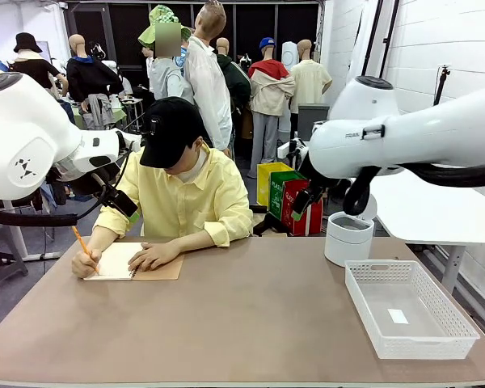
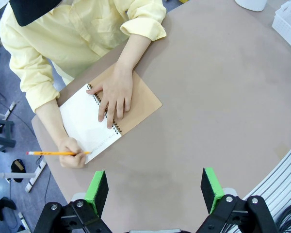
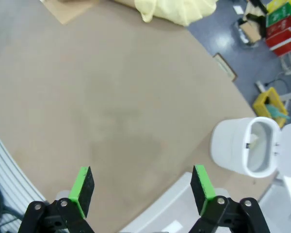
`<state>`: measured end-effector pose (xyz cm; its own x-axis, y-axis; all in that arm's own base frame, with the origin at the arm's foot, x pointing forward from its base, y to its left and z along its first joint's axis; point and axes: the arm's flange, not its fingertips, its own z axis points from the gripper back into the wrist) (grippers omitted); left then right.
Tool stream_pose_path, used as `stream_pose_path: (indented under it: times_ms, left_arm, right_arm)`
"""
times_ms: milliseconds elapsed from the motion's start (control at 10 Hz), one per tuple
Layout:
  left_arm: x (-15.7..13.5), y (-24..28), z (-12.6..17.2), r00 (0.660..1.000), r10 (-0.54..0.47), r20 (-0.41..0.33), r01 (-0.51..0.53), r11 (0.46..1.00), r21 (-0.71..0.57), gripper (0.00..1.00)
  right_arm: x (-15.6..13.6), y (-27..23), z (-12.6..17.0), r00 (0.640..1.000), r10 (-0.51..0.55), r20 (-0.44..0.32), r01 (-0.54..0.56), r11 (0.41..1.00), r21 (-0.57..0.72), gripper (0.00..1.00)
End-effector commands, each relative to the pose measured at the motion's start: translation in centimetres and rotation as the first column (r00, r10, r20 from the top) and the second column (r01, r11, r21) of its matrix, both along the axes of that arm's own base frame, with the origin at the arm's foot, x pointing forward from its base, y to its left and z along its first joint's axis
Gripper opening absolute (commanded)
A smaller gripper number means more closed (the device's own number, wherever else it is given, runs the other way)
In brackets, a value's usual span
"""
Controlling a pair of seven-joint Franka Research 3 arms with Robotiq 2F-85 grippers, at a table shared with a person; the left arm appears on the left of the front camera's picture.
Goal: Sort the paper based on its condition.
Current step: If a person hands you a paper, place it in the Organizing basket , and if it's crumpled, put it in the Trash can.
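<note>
Hovering over the surface (image 1: 250, 323) with left gripper (image 2: 154, 187) and right gripper (image 3: 143, 187) both spread wide and empty, probably waiting for a sheet. Seeing the paper (image 2: 82, 116) bound in the notebook (image 2: 143, 99) at the far-left edge, pinned flat by a person's hand (image 2: 115, 94) for pencil (image 2: 58, 153) writing; basket (image 1: 360, 303) and bin (image 1: 347, 242) at right, likely sorting targets.

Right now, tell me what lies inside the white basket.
One small white tag lies flat on the floor of the white basket. The near wall covers the floor strip behind it.
</note>
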<state>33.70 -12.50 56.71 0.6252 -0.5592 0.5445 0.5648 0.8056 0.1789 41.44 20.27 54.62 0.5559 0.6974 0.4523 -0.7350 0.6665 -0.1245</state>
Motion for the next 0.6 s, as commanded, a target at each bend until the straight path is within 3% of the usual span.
stream_pose_path:
  times_ms: [0, 500]
  left_arm:
    - [0.0, 0.1, 0.1, 1.000, 0.000, 0.002, 0.000, 1.000, 0.000, 1.00]
    - [0.0, 0.1, 0.1, 1.000, 0.000, 0.002, 0.000, 1.000, 0.000, 1.00]
  right_arm:
    - [-2.7, -1.9, -1.1, 0.998, 0.051, 0.032, -0.055, 0.988, 0.143, 1.00]
    - [-4.3, -2.6, -1.4, 0.994, 0.102, 0.047, -0.110, 0.968, 0.226, 1.00]
